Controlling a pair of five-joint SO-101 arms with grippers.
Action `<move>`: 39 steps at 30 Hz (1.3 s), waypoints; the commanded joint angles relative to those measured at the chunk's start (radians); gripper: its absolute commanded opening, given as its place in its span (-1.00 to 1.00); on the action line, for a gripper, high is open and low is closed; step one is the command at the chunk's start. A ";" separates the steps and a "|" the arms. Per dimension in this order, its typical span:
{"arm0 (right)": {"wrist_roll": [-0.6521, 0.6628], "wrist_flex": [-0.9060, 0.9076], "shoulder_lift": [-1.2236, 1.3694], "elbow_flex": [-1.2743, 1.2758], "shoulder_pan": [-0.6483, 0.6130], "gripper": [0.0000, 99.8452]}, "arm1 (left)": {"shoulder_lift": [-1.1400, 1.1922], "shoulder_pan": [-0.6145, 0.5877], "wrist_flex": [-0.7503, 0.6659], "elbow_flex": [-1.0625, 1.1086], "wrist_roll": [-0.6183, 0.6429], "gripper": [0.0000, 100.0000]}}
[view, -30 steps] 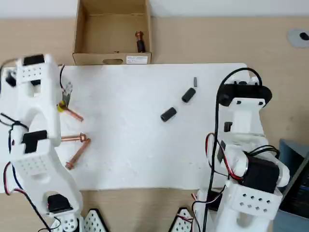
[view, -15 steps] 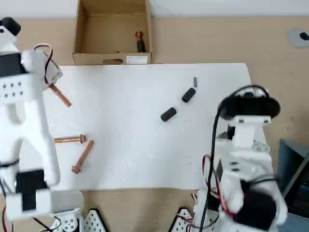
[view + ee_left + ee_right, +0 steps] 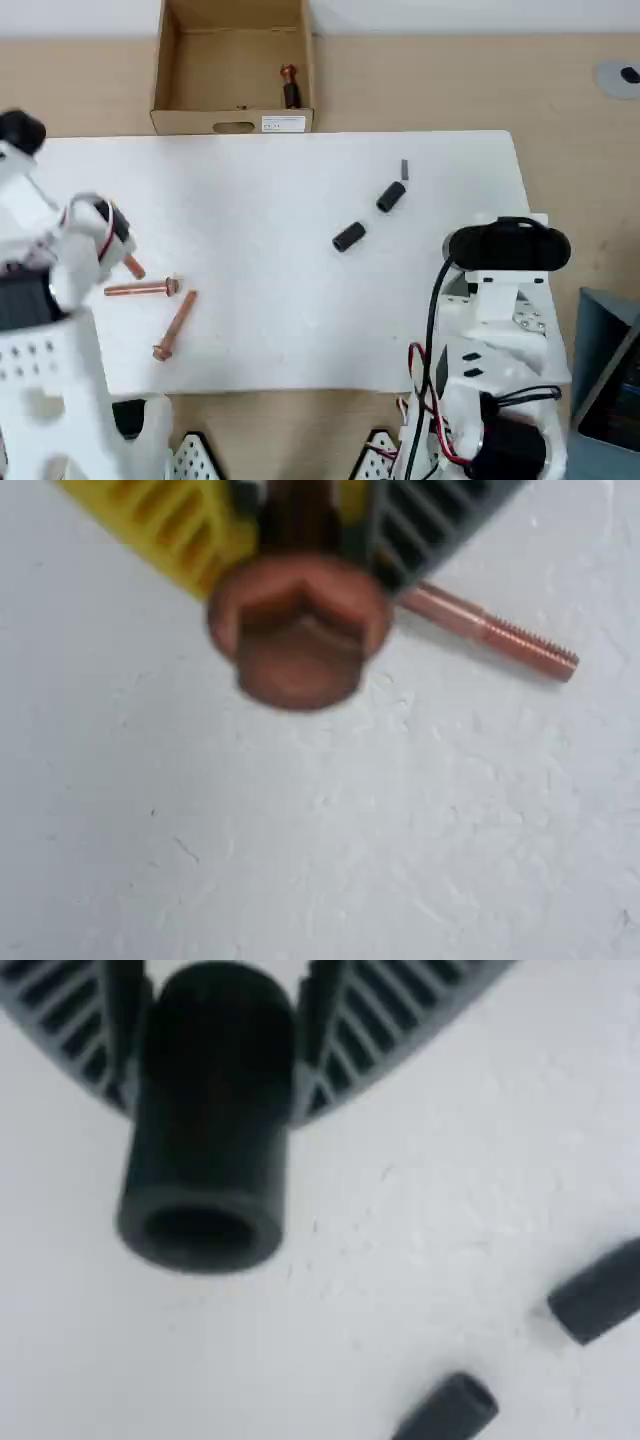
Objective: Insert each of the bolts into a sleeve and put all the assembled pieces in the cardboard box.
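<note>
In the left wrist view my left gripper [image 3: 300, 515] is shut on a copper bolt [image 3: 299, 630], whose hex head faces the camera above the white mat. The high view shows that bolt [image 3: 132, 266] poking out beside the left arm at the mat's left side. Two more bolts [image 3: 141, 289] [image 3: 174, 324] lie flat just right of it. My right gripper [image 3: 215, 1005] is shut on a black sleeve [image 3: 205, 1130] with its open end toward the camera. Two loose sleeves [image 3: 348, 237] [image 3: 390, 197] lie mid-mat. The cardboard box [image 3: 180, 120] holds one assembled piece [image 3: 289, 86].
A small grey pin [image 3: 404, 170] lies on the mat beyond the loose sleeves. The right arm [image 3: 505, 250] stands over the mat's right edge. A dark bin [image 3: 605, 370] sits at the far right. Bare mat [image 3: 270, 280] separates the two arms.
The left arm swung toward the back with the bolt, then came forward next to the two loose bolts. The right arm drew back toward the front edge.
</note>
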 commanded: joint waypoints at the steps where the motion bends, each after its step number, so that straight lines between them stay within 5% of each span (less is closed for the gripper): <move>1: -0.003 -0.101 -0.024 0.048 0.004 -0.98 | -0.157 0.011 -0.094 0.143 -0.002 -1.00; 11: -0.003 -0.339 -0.156 0.325 -0.007 -0.98 | -0.427 0.011 -0.399 0.500 -0.003 -1.00; 22: -0.006 -0.459 -0.321 0.504 -0.263 -0.98 | -0.654 0.020 -0.669 0.822 -0.006 -1.00; 31: -0.003 -0.580 -0.318 0.581 -0.568 -0.98 | -0.932 0.279 -0.672 0.994 -0.008 -1.00; 39: -0.003 -0.603 -0.318 0.595 -0.753 -0.98 | -0.926 0.459 -0.730 0.942 0.029 -1.00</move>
